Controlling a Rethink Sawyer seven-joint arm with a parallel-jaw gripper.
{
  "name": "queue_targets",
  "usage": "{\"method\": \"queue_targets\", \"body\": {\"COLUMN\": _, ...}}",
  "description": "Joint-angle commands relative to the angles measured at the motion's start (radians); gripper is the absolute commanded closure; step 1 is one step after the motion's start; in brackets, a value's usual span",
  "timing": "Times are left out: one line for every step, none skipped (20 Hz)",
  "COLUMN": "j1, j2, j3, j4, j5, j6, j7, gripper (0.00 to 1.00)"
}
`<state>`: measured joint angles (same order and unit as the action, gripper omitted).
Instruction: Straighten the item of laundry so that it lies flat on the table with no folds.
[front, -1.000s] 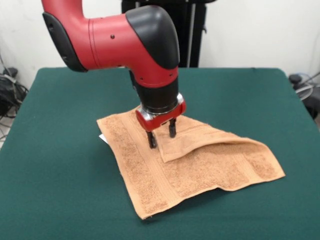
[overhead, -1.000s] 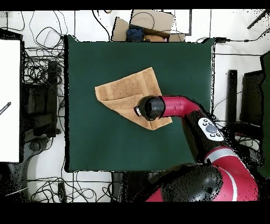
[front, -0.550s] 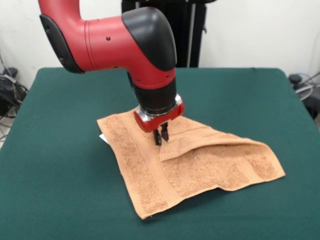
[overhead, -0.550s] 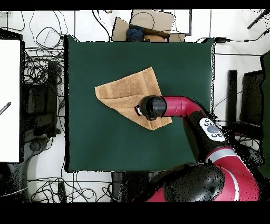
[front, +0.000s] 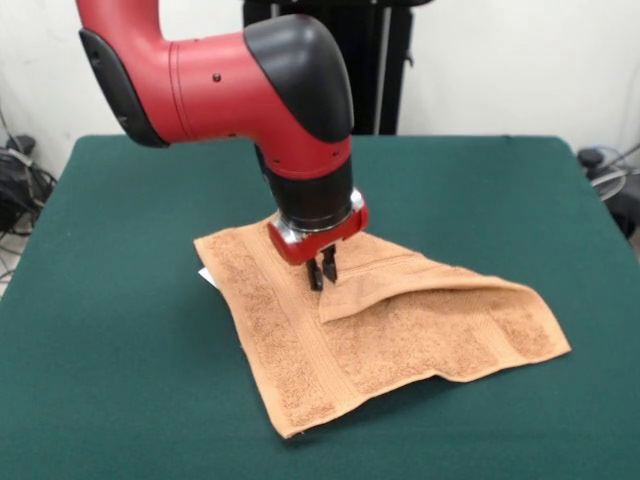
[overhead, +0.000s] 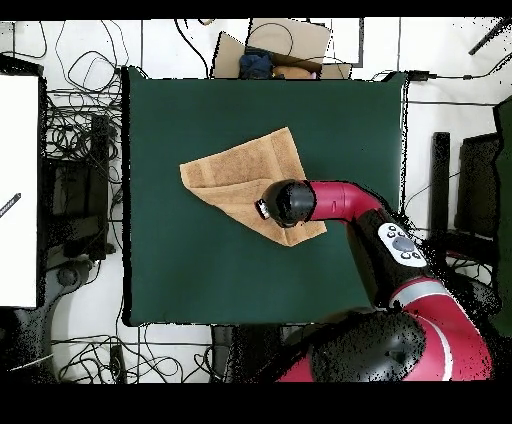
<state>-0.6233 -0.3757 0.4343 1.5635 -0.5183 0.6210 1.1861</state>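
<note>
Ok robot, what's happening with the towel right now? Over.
Gripper down on the towel, jaws shut on the folded flap's corner. Towel not flat, one corner folded over. Nothing in the way on the table.

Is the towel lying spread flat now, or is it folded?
Folded: one corner of the towel lies doubled over the rest, and the pincer is shut at that flap's edge.

No legible txt, labels, brand marks or nos. in either view. Small white tag at left edge of orange-tan terry towel: too small to read.
</note>
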Motion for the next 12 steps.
{"method": "queue_targets", "body": {"j1": 0.039, "j2": 0.052, "j3": 0.038, "j4": -0.023, "j5": -0.027, "j6": 0.03, "j7": -0.026, "gripper": 1.0}}
{"method": "queue_targets", "body": {"j1": 0.038, "j2": 0.04, "j3": 0.043, "j4": -0.014, "j5": -0.023, "j6": 0.027, "j7": -0.022, "gripper": 1.0}}
{"method": "queue_targets", "body": {"j1": 0.041, "j2": 0.028, "j3": 0.046, "j4": -0.005, "j5": -0.018, "j6": 0.027, "j7": -0.015, "gripper": 1.0}}
{"method": "queue_targets", "body": {"j1": 0.043, "j2": 0.01, "j3": 0.049, "j4": 0.006, "j5": -0.013, "j6": 0.028, "j7": -0.009, "gripper": 1.0}}
{"method": "queue_targets", "body": {"j1": 0.05, "j2": -0.009, "j3": 0.049, "j4": 0.016, "j5": -0.015, "j6": 0.023, "j7": 0.001, "gripper": 1.0}}
{"method": "queue_targets", "body": {"j1": 0.063, "j2": -0.036, "j3": 0.042, "j4": 0.031, "j5": -0.023, "j6": 0.008, "j7": 0.015, "gripper": 1.0}}
{"method": "queue_targets", "body": {"j1": 0.081, "j2": -0.063, "j3": 0.028, "j4": 0.044, "j5": -0.033, "j6": -0.009, "j7": 0.04, "gripper": 1.0}}
{"method": "queue_targets", "body": {"j1": 0.095, "j2": -0.09, "j3": 0.016, "j4": 0.064, "j5": -0.04, "j6": -0.024, "j7": 0.064, "gripper": 1.0}}
{"method": "queue_targets", "body": {"j1": 0.111, "j2": -0.111, "j3": 0.005, "j4": 0.08, "j5": -0.043, "j6": -0.027, "j7": 0.081, "gripper": 1.0}}
{"method": "queue_targets", "body": {"j1": 0.128, "j2": -0.131, "j3": -0.008, "j4": 0.098, "j5": -0.047, "j6": -0.035, "j7": 0.1, "gripper": 1.0}}
{"method": "queue_targets", "body": {"j1": 0.144, "j2": -0.151, "j3": -0.021, "j4": 0.116, "j5": -0.052, "j6": -0.043, "j7": 0.12, "gripper": 1.0}}
{"method": "queue_targets", "body": {"j1": 0.171, "j2": -0.172, "j3": -0.043, "j4": 0.128, "j5": -0.065, "j6": -0.058, "j7": 0.142, "gripper": 1.0}}
